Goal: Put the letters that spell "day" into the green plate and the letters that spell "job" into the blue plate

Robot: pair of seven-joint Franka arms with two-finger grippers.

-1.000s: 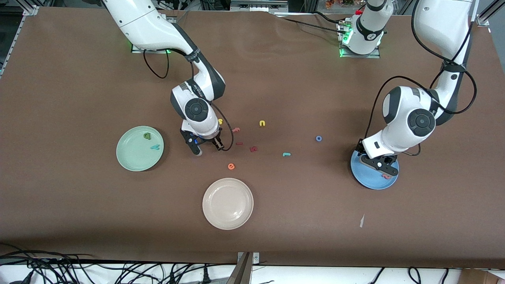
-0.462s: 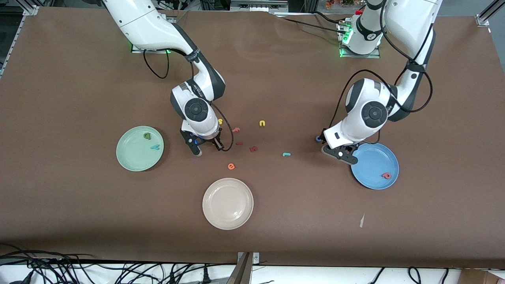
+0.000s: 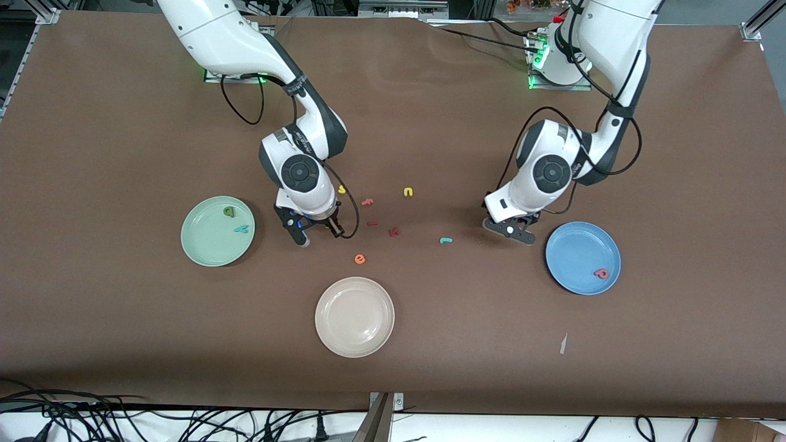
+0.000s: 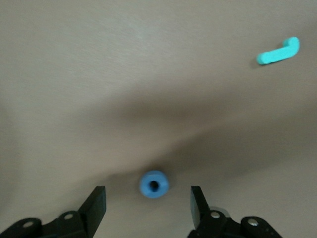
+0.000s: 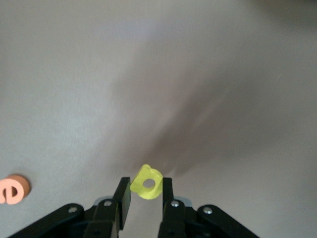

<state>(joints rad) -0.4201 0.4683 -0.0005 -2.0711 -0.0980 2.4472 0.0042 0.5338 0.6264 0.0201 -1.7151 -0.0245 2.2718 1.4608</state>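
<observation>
A: Where do we find the letters for "day"?

B: We see the dark green letter and the teal "y" lying in the green plate, which sits toward the right arm's end of the table. The yellow letter is pinched between the fingers of the right gripper, which hangs over the bare table just beside that plate.

A: And the letters for "job"?

B: We see the salmon letter in the blue plate, toward the left arm's end. The blue ring lies on the table, and in the left wrist view the left gripper stands over it with its fingers spread wide, one on each side, touching nothing. The front view hides the ring under that arm. The teal hook lies on the table between the two grippers.

A: What else do we have out there?

B: We count a white plate nearest the front camera, an orange "e" just above it, two dark red letters, a small salmon piece, and a yellow "u".
</observation>
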